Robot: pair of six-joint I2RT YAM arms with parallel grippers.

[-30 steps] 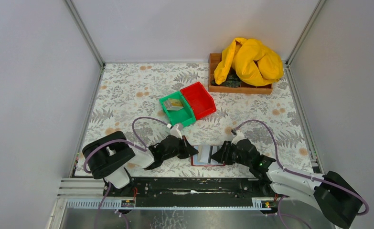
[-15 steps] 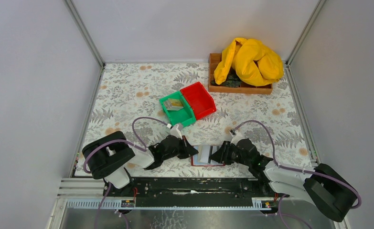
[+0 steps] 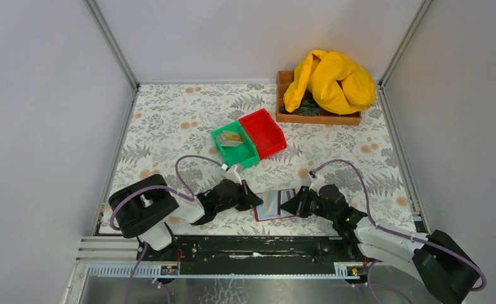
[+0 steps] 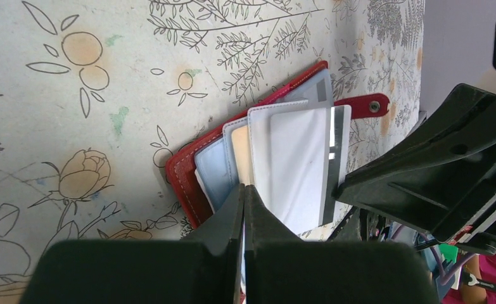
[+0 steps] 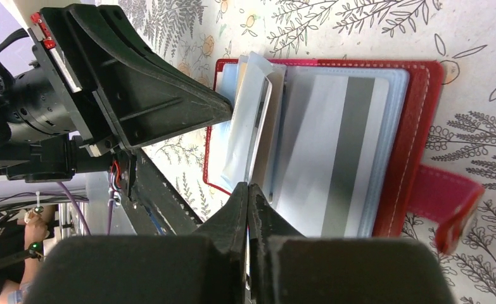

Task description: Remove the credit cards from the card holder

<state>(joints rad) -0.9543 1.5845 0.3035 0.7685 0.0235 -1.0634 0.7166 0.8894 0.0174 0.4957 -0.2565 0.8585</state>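
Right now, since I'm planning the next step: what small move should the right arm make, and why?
Probably ease the right tool back, away from the left tool, to slide the card out. Both tools are shut: the right at the raised pale card's edge, the left at the opposite side of the holder, seemingly pinning it.

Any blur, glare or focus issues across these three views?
Top external: even, diffuse light, sharp throughout, only soft shadows. Left wrist: the left gripper is dark and out of focus near the lens; the white card in the card holder looks washed out. Right wrist: the right gripper is likewise soft; the holder's strap is blurred.
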